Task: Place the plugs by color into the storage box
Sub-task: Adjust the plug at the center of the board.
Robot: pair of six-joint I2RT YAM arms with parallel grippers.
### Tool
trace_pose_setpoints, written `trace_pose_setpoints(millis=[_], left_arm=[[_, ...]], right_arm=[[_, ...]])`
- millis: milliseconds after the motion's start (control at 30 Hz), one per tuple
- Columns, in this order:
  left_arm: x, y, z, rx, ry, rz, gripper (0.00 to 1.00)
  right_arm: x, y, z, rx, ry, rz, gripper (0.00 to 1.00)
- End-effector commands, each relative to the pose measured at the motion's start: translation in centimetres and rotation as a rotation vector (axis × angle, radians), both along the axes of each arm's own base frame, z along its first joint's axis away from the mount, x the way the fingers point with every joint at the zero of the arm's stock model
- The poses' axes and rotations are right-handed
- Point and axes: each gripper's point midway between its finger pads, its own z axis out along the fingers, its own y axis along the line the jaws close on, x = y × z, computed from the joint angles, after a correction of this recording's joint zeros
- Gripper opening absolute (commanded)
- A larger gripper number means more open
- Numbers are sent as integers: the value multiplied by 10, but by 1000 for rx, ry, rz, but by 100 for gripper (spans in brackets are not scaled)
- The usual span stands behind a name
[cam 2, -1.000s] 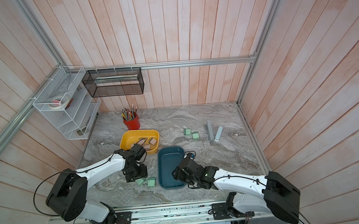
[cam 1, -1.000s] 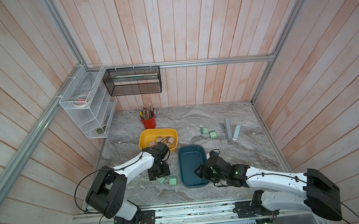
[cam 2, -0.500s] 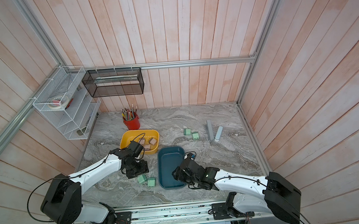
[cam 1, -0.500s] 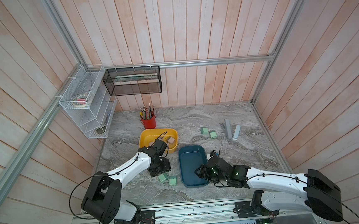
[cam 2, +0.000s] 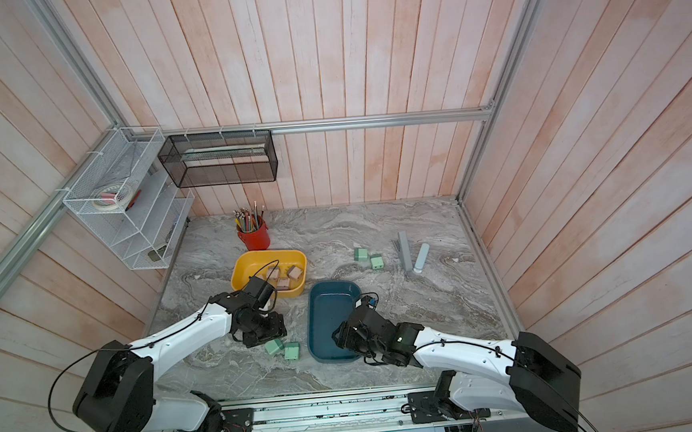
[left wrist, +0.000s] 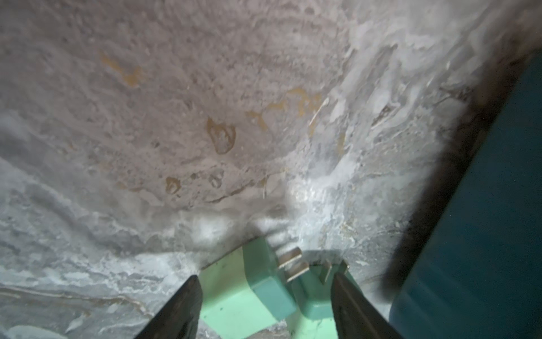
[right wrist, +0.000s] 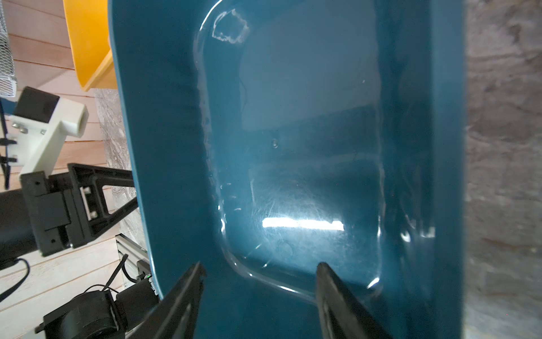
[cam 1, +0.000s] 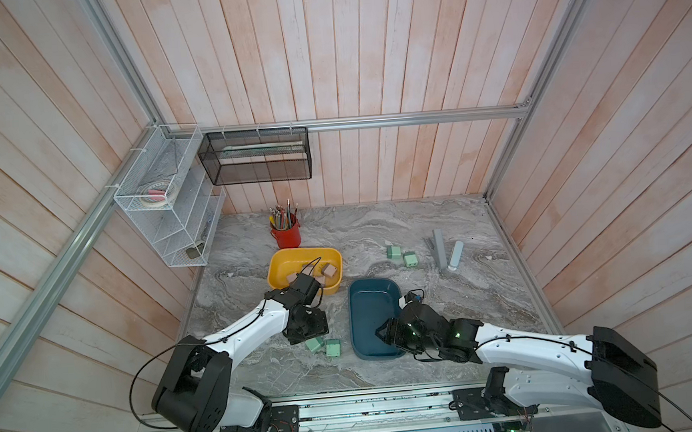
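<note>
Two mint green plugs point(cam 1: 314, 344) point(cam 1: 332, 348) lie side by side near the table's front, left of the empty dark blue box point(cam 1: 372, 284). My left gripper point(cam 1: 307, 335) hangs open just over them. In the left wrist view its gripper point(left wrist: 264, 276) has one plug point(left wrist: 234, 299) between the fingers and the other plug point(left wrist: 313, 296) partly hidden by one finger. Two more green plugs point(cam 1: 393, 252) point(cam 1: 410, 259) lie at the back right. Pinkish-tan plugs point(cam 1: 328, 270) sit in the yellow box point(cam 1: 275, 268). My right gripper point(cam 1: 381, 333) point(right wrist: 260, 264) is open and empty over the blue box's near end.
Two grey sticks point(cam 1: 439, 249) point(cam 1: 456, 255) stand at the back right. A red cup of pencils point(cam 1: 286, 235) stands behind the yellow box. A white wire rack point(cam 1: 169, 221) and a black mesh basket point(cam 1: 254, 156) hang on the walls.
The left arm's rear links have swung a little toward the front left, while its gripper stays over the two green plugs. The right arm and the plugs have not moved.
</note>
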Motion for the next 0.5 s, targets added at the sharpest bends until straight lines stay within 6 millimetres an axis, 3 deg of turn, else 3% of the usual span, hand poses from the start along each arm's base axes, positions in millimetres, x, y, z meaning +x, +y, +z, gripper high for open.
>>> trace_pose_setpoints(millis=[0,267,467], left_arm=[[-10,-8,5,-63,0,25,72],[-34,-24,-1,-72,38,-2,71],[-33,-3,-1,72,35,-30,66]], right_arm=[[0,-4,-8,-45,11,12,64],[1,-6,-8,-52,8,5,64],[-1,-11,-7,-45,12,-17,64]])
